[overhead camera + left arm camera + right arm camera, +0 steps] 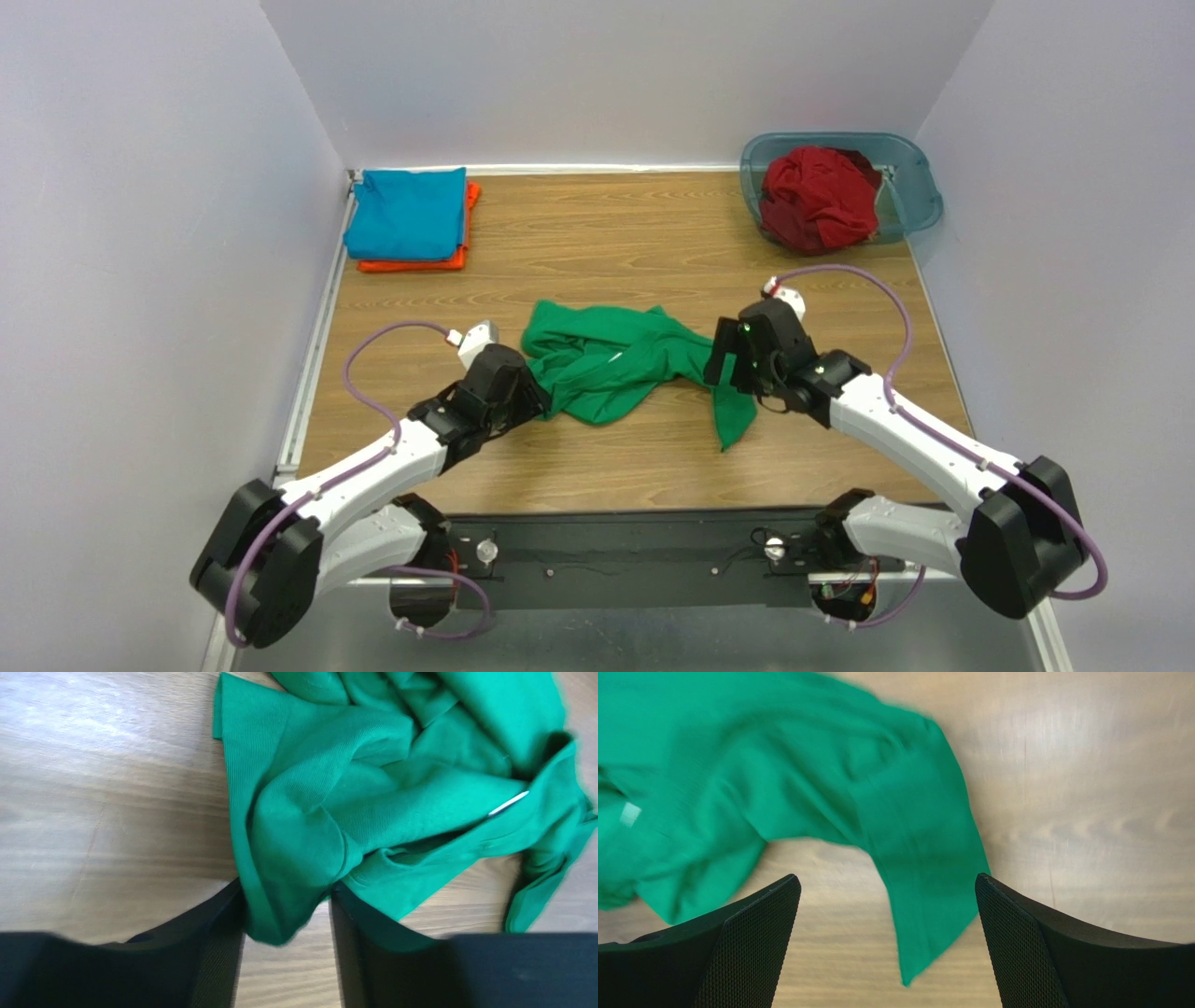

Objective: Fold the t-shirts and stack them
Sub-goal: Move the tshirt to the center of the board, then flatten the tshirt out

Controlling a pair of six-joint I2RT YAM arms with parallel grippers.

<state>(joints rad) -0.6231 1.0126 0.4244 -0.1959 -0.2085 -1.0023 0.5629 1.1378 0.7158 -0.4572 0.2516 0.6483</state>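
In the middle of the surface (pixel 589 252), toward the near edge: green shirt (pixel 617 367), crumpled, with one strip trailing toward the near edge on its right side. White tag (pixel 507 803) showing among the folds (only a thin sliver in the left wrist view). Left claw (pixel 526 392) at the shirt's left end, grasping a fold of the green cloth, the fold filling the gap between both fingers (pixel 217 952). Right claw (pixel 723 357) at the shirt's right end, released, jaws spread wide, the trailing strip lying on the wood below the gap. At the far left corner: teal shirt (pixel 407 213), folded, stacked on orange shirt (pixel 421 262), also folded, orange peeking out along the near and right sides. At the far right corner: tub (pixel 919 189), translucent blue-grey, red shirt (pixel 818 196) bunched inside.
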